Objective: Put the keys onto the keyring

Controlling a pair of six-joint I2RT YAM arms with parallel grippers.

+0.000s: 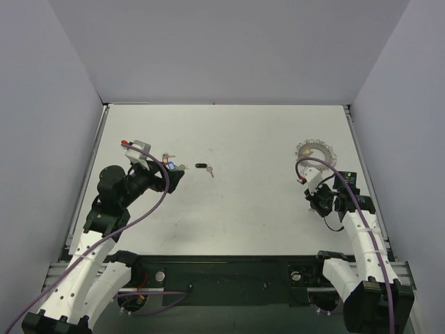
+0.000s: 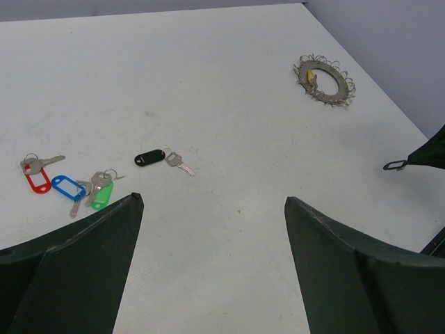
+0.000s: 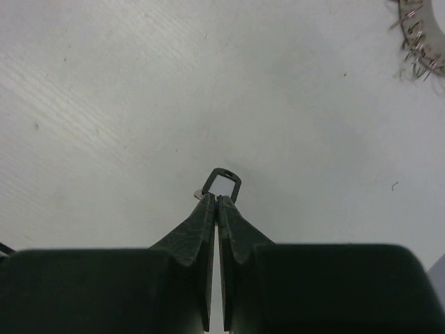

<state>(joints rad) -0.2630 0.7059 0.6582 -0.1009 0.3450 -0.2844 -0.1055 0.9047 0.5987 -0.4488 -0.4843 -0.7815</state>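
Observation:
The keyring (image 1: 314, 151) lies at the back right; in the left wrist view (image 2: 325, 80) it carries a yellow tag (image 2: 311, 74). Keys with red (image 2: 35, 177), blue (image 2: 67, 186) and green (image 2: 102, 195) tags lie together on the left, and a black-tagged key (image 2: 149, 157) lies just right of them. My left gripper (image 2: 212, 200) is open and empty, just in front of these keys. My right gripper (image 3: 218, 197) is shut on a small black tag frame (image 3: 224, 170), with a bit of silver metal beside it. It holds the frame above the table, in front of the keyring.
The white table (image 1: 243, 209) has grey walls at the back and on both sides. The black-tagged key also shows in the top view (image 1: 202, 166), mid-table between the arms. A purple cable runs along each arm.

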